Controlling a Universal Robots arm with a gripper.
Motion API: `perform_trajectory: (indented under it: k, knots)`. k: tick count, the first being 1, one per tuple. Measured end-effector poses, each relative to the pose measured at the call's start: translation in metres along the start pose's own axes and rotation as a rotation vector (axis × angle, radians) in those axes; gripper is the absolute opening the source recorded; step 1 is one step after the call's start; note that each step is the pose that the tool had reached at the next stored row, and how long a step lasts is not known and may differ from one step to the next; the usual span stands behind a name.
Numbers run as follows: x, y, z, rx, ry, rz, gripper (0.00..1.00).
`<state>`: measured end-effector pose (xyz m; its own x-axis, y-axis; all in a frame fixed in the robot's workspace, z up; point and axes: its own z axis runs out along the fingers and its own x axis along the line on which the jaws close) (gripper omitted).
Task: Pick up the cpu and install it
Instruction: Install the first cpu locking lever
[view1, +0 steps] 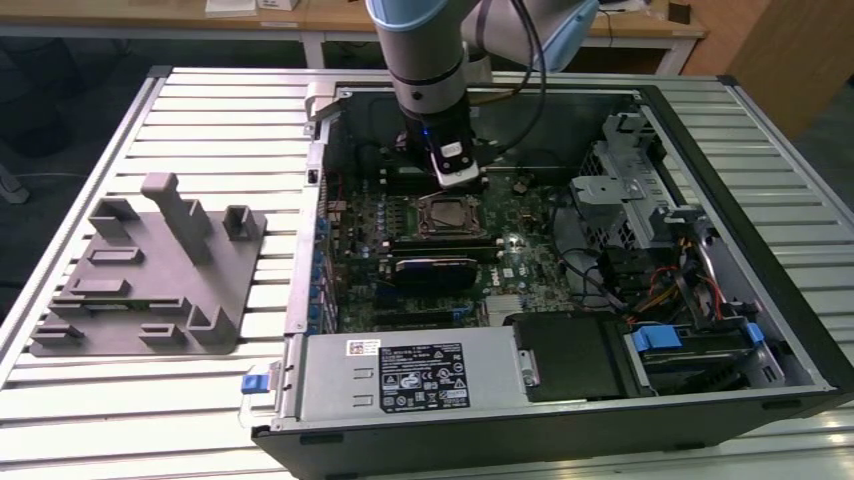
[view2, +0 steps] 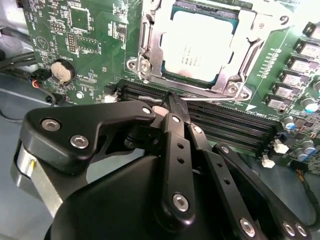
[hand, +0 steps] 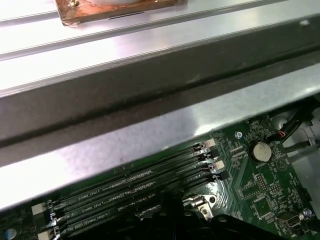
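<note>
Exterior view: arm reaches down into the open PC case (view1: 747, 330) lying on the slatted table (view1: 200, 110). Tool (view1: 454, 172) hangs just above the motherboard (view1: 534, 260), right at the 12 o'clock edge of the CPU socket (view1: 445, 215). The cpu (view1: 445, 213) sits inside the socket frame, small and dim from this angle. Grey fixture plate (view1: 147, 275) lies on the table at 9 o'clock of the case, well apart from the tool. Power supply (view1: 414, 375) is at 6 o'clock in the case, drive cage (view1: 627, 170) toward 2 o'clock.

Second wrist view adds the detail: the cpu (view2: 199, 47) lies flat in the socket, silver top facing up, metal load frame (view2: 235, 75) around it, and nothing touches it. Tool (view2: 172, 102) fingers are brought together to a point with nothing between them, tips over the black memory slots (view2: 235, 117) just beside the socket. Coin cell (view2: 62, 71) sits on the board near the slots.

First wrist view looks the other way: the case's metal side wall (hand: 150, 125) runs across the frame, with the memory slots (hand: 130, 187) and coin cell (hand: 260, 150) beyond it. A copper-coloured block (hand: 115, 10) rests on the table slats outside the case.
</note>
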<state>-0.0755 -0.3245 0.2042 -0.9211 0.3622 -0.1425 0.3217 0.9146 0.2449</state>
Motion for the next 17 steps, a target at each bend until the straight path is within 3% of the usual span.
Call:
perform_trajectory:
  k: [17]
  knots:
    - [0.0024, 0.0008, 0.0086, 0.0178, -0.0194, 0.054, 0.11]
